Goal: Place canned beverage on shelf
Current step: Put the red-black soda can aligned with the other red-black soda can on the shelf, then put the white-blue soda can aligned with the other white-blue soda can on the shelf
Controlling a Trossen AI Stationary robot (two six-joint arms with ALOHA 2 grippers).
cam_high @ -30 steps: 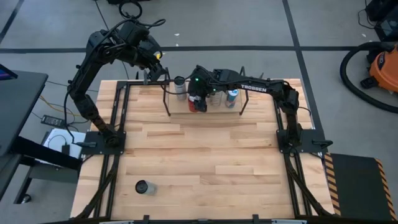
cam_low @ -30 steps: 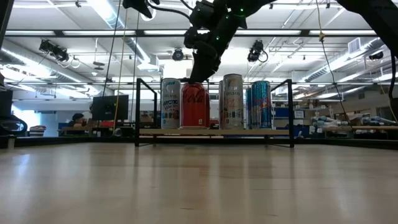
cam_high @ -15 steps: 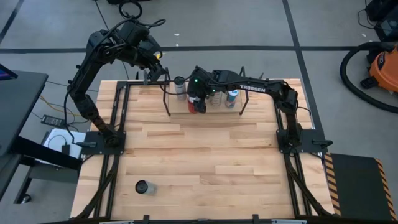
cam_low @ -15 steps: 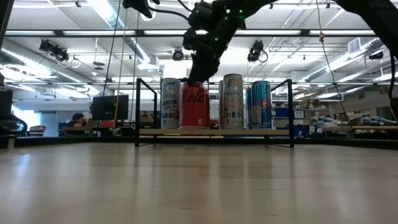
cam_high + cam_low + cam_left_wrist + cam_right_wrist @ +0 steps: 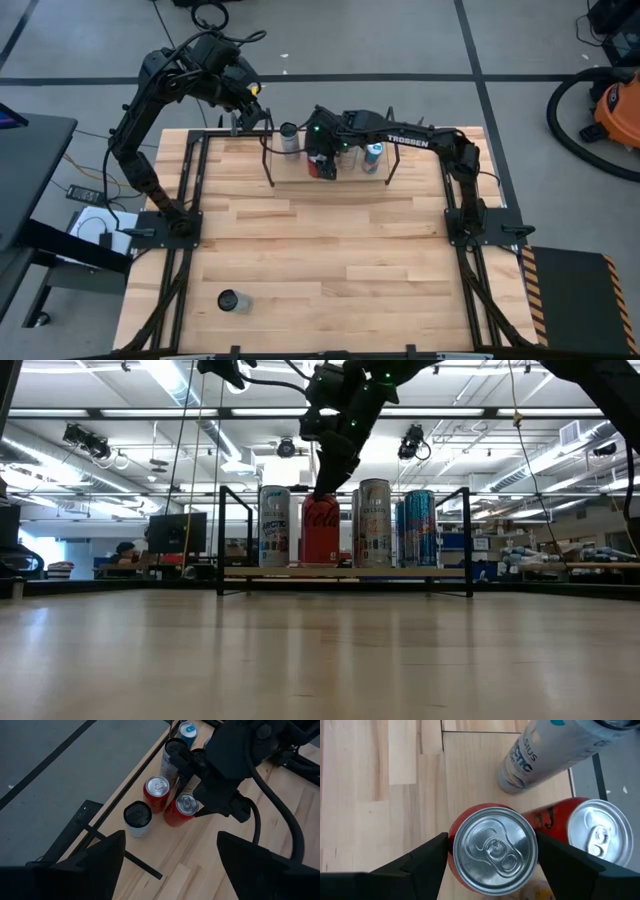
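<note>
Our right tool (image 5: 492, 857) straddles a red can (image 5: 492, 849) on the shelf (image 5: 345, 572), fingers beside it, grip uncertain; lifting carelessly could topple neighbouring cans

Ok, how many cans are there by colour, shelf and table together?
Red cans: 2
White can: 1
Silver cans: 2
Blue cans: 2
Grey can, loose on the table: 1
Total: 8 visible; another may be hidden.
</note>
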